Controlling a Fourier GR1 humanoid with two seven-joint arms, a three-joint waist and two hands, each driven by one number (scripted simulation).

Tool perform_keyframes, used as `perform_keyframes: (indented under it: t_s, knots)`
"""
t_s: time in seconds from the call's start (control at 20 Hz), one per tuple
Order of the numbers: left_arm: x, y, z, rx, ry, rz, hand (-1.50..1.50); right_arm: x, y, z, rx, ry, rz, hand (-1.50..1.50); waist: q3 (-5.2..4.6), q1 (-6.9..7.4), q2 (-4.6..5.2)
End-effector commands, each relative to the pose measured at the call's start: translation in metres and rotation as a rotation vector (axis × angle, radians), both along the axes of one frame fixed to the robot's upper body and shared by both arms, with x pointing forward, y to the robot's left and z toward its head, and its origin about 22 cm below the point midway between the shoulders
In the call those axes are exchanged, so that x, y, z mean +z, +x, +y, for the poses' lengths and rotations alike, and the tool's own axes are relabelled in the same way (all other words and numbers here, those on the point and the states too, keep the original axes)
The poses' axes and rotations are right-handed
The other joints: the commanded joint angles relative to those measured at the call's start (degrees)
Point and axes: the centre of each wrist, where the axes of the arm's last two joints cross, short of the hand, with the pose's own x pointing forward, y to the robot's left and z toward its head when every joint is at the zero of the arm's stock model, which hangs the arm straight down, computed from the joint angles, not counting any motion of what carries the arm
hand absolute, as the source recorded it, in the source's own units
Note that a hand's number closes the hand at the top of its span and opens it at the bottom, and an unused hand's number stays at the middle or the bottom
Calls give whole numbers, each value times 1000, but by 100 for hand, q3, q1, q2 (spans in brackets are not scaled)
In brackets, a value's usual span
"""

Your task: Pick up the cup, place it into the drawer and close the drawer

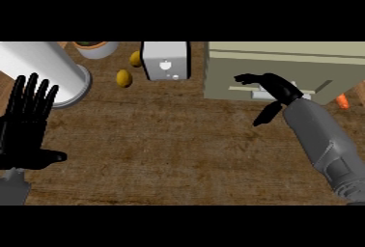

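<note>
Forearms came in from the near edge of the worktop. The left robot hand rested at the left edge, fingers straight and spread, holding nothing. The right robot hand reached farther, up against the front of the drawer unit at the far right; its fingers were curled near the pale handle bar, though whether they pinched it or only touched it could not be told.

No cup was to be seen on the worktop or in either robot hand; it may have lain already inside the drawer or been hidden by the right robot hand, and that could not be settled. Judging by this, the closing step was in hand: the next move would call for a straight push on the drawer front until it sat flush.

Farther back stood a white cylinder, two yellow fruits, a white box, and a bowl.
</note>
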Motion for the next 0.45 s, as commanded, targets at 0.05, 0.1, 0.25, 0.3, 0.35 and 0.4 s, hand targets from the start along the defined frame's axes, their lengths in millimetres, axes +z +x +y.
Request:
perform_keyframes:
  t_s: [0.05,0.1,0.25,0.3,0.35,0.4]
  knots:
    - [-7,-1,-2,-13,8,1,-150,22,11,-16,-110,-16,-7,-150,31,112,142]
    - [5,2,1,-20,22,9,-150,14,3,-36,-112,-30,2,-150,40,168,174]
    - [8,9,-4,-13,20,-16,-150,25,10,-28,-128,-27,-1,-150,38,166,171]
    - [-4,2,-1,-15,26,5,-150,48,18,-39,-122,-23,-12,-150,34,210,185]
    - [-8,0,1,-9,20,-16,-150,31,14,-26,-122,-29,-12,-150,32,220,187]
    - [-1,3,4,3,36,-24,-150,33,15,-25,-111,-17,-2,-150,33,189,167]
